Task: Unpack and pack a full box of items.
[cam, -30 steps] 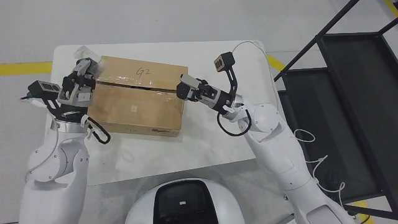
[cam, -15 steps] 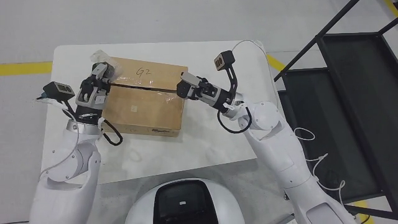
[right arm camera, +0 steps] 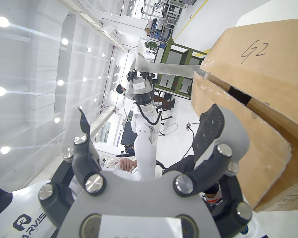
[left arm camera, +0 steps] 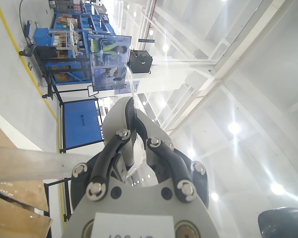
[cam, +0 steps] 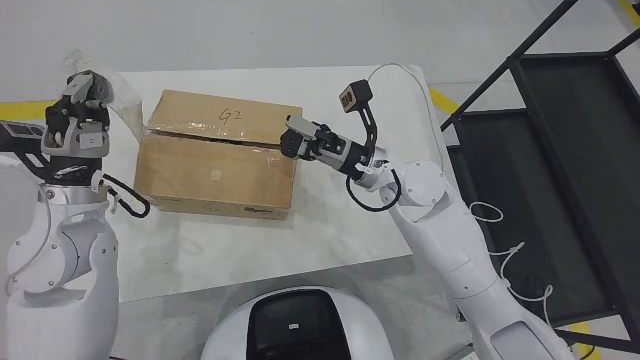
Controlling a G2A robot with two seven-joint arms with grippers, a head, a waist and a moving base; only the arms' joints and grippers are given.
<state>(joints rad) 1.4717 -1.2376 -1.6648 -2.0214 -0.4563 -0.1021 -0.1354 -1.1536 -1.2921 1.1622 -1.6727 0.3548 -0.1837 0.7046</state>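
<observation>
A brown cardboard box [cam: 220, 160] marked "G2" lies on the white table [cam: 335, 225]. My left gripper [cam: 84, 90] is raised off the table's far left corner, shut on a strip of clear tape [cam: 122, 108] that stretches back to the box's left end. In the left wrist view the fingers [left arm camera: 129, 122] pinch the tape [left arm camera: 27, 162] above a box corner [left arm camera: 17, 199]. My right gripper [cam: 290, 142] stands open at the box's right end. One finger pad [right arm camera: 209, 127] lies beside the box [right arm camera: 253, 105]; the seam gapes dark there. The tape [right arm camera: 173, 69] runs to the left gripper [right arm camera: 139, 74].
A black metal rack [cam: 560, 150] stands to the right of the table. The table's front strip and right part lie bare. A yellow floor line [cam: 35, 110] runs behind the left arm.
The left gripper has swung from the box's left end out to the far left and upward, peeling the tape strip off the seam. The right gripper has stayed at the box's right end.
</observation>
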